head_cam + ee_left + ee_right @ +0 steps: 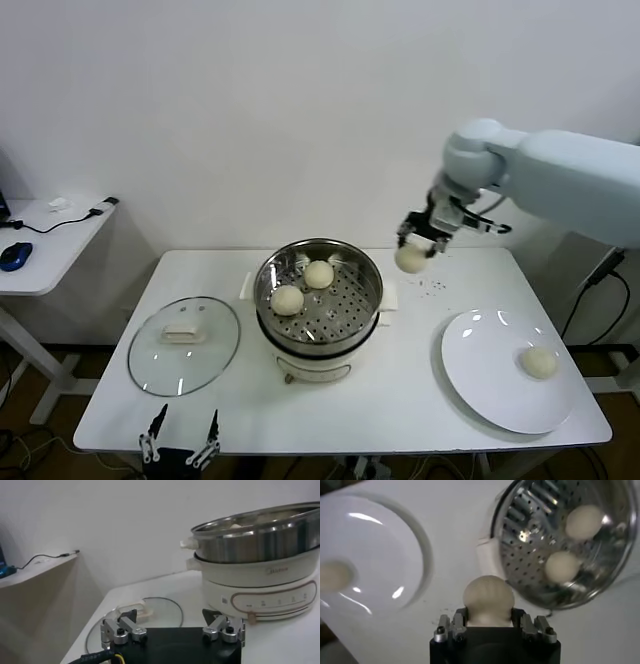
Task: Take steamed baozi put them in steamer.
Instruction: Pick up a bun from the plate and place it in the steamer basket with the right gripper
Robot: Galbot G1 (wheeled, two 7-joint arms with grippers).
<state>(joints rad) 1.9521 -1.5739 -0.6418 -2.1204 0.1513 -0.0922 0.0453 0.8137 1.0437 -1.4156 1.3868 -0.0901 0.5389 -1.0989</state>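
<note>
The steamer (372,292) stands mid-table, a shiny steel pot on a white base, with two baozi (319,273) (287,299) on its perforated tray. My right gripper (413,252) is shut on a third baozi (411,259) and holds it in the air just right of the steamer's rim. In the right wrist view this baozi (488,596) sits between the fingers, with the steamer (530,540) and its two buns (584,522) (561,566) beyond. A fourth baozi (540,362) lies on the white plate (490,370). My left gripper (180,445) is open and parked at the table's front left edge.
The glass lid (184,344) with a white handle lies flat left of the steamer, also in the left wrist view (160,611). A side table (40,250) with a blue mouse and cable stands at far left. The white wall is close behind.
</note>
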